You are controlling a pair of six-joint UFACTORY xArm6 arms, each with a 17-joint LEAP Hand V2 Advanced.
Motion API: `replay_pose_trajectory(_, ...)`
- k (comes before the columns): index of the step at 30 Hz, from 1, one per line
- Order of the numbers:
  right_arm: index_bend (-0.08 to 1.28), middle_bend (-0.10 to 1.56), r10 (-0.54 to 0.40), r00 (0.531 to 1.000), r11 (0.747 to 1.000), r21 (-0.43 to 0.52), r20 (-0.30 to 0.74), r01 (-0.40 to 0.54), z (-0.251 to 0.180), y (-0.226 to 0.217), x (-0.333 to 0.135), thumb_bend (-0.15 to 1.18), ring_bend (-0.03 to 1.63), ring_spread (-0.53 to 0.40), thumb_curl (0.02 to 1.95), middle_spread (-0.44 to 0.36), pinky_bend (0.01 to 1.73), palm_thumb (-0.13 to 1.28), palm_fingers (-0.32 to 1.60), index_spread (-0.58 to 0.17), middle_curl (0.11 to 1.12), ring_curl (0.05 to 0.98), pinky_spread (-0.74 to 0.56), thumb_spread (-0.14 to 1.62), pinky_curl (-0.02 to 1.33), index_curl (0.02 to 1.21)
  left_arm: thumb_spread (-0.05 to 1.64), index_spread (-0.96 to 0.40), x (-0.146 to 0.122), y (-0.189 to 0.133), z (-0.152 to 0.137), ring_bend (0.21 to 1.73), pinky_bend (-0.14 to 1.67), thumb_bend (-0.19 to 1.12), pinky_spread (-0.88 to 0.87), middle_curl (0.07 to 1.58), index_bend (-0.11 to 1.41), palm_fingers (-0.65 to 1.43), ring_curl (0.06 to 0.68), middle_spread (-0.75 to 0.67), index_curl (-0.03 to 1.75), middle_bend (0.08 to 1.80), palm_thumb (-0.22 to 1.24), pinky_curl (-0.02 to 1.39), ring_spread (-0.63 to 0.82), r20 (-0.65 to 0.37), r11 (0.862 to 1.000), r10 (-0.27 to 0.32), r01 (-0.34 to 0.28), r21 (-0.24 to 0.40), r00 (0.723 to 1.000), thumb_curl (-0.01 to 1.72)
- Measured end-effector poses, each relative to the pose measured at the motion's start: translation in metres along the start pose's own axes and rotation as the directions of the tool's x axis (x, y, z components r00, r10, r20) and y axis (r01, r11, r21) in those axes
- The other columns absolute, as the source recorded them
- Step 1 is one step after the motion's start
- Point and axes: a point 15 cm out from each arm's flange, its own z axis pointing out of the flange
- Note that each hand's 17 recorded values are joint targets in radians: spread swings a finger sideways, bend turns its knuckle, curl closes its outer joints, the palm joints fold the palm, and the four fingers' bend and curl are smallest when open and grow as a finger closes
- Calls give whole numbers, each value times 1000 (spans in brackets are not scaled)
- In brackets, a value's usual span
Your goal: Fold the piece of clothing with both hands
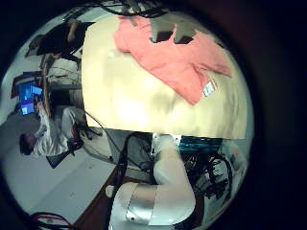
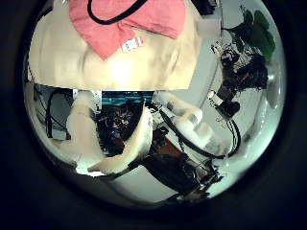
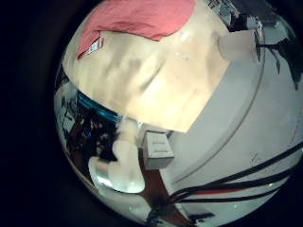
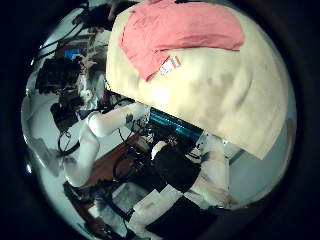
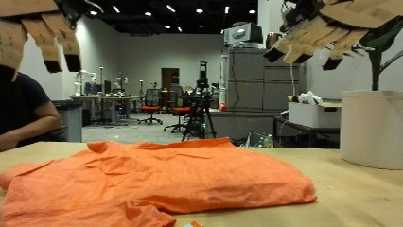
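An orange garment (image 5: 151, 180) lies rumpled and spread out on the beige table (image 5: 359, 194), with a small white tag at its near edge. My left hand (image 5: 38, 33) hangs high above the cloth's one end, and my right hand (image 5: 334, 28) hangs high above the other. Both have relaxed fingers pointing down, holding nothing and well clear of the cloth. From the palms the garment (image 1: 173, 57) (image 2: 125, 19) (image 3: 133, 19) (image 4: 175, 30) looks small and far off, with its tag (image 1: 209, 88) (image 4: 170, 65) towards the table's middle.
A tall white cylindrical container (image 5: 375, 128) stands at the table's end near my right hand, and shows again as the white container (image 3: 237, 45). Bare table (image 1: 144, 101) stretches from the garment to the edge. Equipment racks stand beyond that edge.
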Motion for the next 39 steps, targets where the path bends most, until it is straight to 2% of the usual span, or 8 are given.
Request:
replay_pose_trajectory(6,244,185,61,998,998,4,21,-61,-3,7,17,-14,185,238,218,64,189,408,210,-318,300,193,371,1245,289,395,1208,63,1,0,-2,527,326,-16,438,364,149,155,213,200,268,296,313,313,438,1,1000,1,-1,-5,1000,259)
replay_pose_trajectory(14,245,184,57,998,998,-7,23,-57,0,6,17,-13,187,237,217,64,189,410,211,-317,300,195,371,1248,285,394,1204,56,6,2,3,524,328,-16,437,359,165,168,207,200,276,294,310,308,435,5,999,28,-28,-20,1000,264)
replay_pose_trajectory(17,243,190,58,998,998,-7,22,-57,-2,6,17,-14,187,238,217,64,188,410,222,-317,303,195,370,1251,284,392,1204,30,13,2,9,522,291,-14,406,367,182,254,201,139,287,340,315,294,395,13,999,44,-43,-28,999,264)
replay_pose_trajectory(20,245,188,58,998,998,7,19,-58,-14,5,17,-14,187,238,217,64,187,411,229,-319,303,196,373,1253,282,392,1204,11,27,-13,15,513,273,-13,309,377,192,384,190,81,303,400,326,284,326,7,998,59,-59,20,998,266)
replay_pose_trajectory(25,241,187,111,993,994,-10,26,-111,-24,14,32,-10,191,239,221,64,187,431,237,-315,305,199,374,1250,281,391,1183,4,46,-23,21,524,299,-17,232,382,182,335,198,58,325,331,349,303,279,84,986,147,-153,71,986,275)
replay_pose_trajectory(30,247,188,135,989,990,-43,53,-133,-27,27,44,-9,189,228,227,77,188,465,257,-305,307,199,376,1262,275,393,1114,39,44,-32,70,507,338,-34,221,356,162,214,192,35,319,236,307,317,281,206,962,268,-273,-5,941,275)
replay_pose_trajectory(34,246,188,122,991,992,-48,62,-119,-52,40,37,-12,190,225,226,78,187,476,259,-302,307,202,373,1265,274,394,1044,75,28,-46,94,499,341,-42,277,348,149,106,193,107,308,194,246,321,329,268,946,320,-321,-41,909,272)
replay_pose_trajectory(39,243,191,101,990,994,-40,97,-97,-66,45,25,-13,194,216,228,63,184,486,270,-302,310,203,364,1262,271,394,982,105,5,-60,111,483,338,-34,374,335,150,32,186,193,295,192,207,315,418,302,934,352,-356,-43,886,278)
